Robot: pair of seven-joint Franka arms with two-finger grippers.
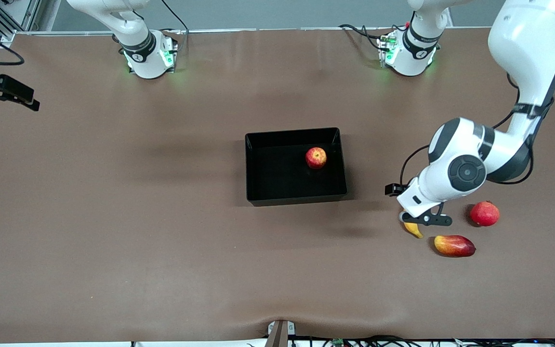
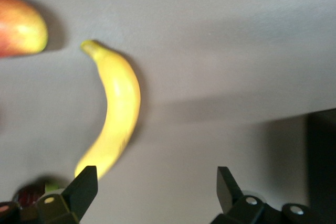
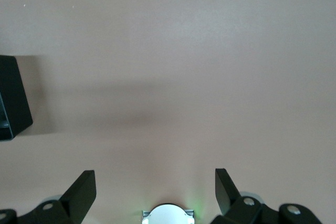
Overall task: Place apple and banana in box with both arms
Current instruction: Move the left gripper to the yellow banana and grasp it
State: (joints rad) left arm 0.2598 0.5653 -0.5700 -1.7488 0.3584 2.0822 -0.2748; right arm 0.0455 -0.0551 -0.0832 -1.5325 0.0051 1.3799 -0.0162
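Note:
The apple (image 1: pixel 316 157) lies inside the black box (image 1: pixel 297 195) at the table's middle, toward the left arm's end of the box. The yellow banana (image 1: pixel 413 229) (image 2: pixel 116 111) lies on the table beside the box, toward the left arm's end and nearer the front camera. My left gripper (image 1: pixel 419 222) (image 2: pixel 157 182) hangs low over it, open. One end of the banana reaches one fingertip (image 2: pixel 84 182), and only bare table shows between the fingers. My right gripper (image 1: pixel 27 100) (image 3: pixel 155 184) waits open, high over the right arm's end of the table, holding nothing.
A red-yellow mango (image 1: pixel 454 246) (image 2: pixel 21 24) lies just past the banana's tip, nearer the front camera. A round red fruit (image 1: pixel 484 213) sits beside the left gripper. A corner of the box (image 3: pixel 13 98) (image 2: pixel 321 166) shows in both wrist views.

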